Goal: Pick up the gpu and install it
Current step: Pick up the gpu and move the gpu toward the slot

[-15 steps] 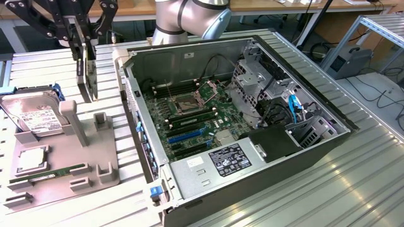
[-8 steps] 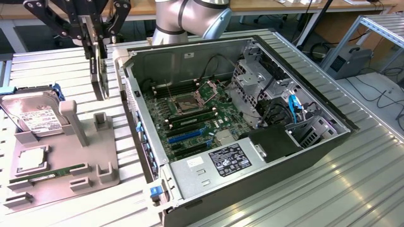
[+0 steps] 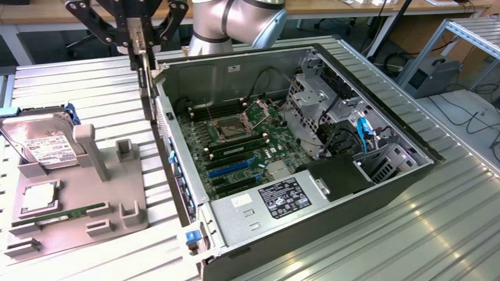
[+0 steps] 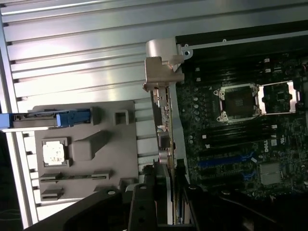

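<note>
Currently our gripper (image 3: 141, 45) is pinching the gpu (image 3: 145, 88) by its upper long edge. Its fingers (image 4: 144, 192) press on the card's two flat faces, so the card hangs with its long edges level and its silver end bracket (image 4: 161, 72) at the far end from the grip. We judge that this hold is chosen to leave the bracket and the card's lower long edge free.

The card hangs in the air close beside the wall of the open computer case (image 3: 375, 193) on the exterior view's left, and we cannot tell whether it touches that wall. It is not yet over the motherboard (image 3: 234, 146).

That wall stands between the card and the blue expansion slots (image 3: 228, 170), which look free. The processor socket (image 3: 234, 124) lies farther in.

Further toward the exterior view's left, a grey holder (image 3: 117, 199) on the ribbed table (image 3: 93, 88) carries a hard drive (image 3: 43, 146), a processor chip (image 3: 39, 199) and a green memory stick (image 3: 67, 212), all well apart from the card.
</note>
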Controlling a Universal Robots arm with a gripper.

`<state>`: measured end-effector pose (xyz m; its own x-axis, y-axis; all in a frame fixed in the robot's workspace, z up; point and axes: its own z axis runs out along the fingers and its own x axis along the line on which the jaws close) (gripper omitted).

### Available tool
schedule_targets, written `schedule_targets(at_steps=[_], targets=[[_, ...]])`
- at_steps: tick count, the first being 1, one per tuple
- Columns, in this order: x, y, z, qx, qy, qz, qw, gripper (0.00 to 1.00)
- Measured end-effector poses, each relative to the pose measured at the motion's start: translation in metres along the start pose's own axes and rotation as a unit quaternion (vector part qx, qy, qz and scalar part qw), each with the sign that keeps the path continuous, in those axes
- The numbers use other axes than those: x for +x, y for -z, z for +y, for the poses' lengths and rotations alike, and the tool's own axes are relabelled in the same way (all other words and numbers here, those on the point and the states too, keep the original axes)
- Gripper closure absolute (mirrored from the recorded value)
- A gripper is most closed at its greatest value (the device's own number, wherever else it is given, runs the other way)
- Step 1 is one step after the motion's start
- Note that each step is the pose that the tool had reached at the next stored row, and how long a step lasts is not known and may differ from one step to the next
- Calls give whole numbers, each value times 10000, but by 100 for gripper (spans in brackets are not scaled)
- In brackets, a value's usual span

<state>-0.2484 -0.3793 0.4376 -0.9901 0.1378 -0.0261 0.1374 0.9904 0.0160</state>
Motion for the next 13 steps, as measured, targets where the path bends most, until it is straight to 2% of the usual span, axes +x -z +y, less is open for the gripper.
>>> schedule_targets(at_steps=[8, 10, 13], targets=[[-293, -14, 41, 1, 1, 3, 10000, 73], [-407, -19, 57, 1, 0, 5, 10000, 73], [-521, -25, 72, 2, 1, 7, 10000, 73]])
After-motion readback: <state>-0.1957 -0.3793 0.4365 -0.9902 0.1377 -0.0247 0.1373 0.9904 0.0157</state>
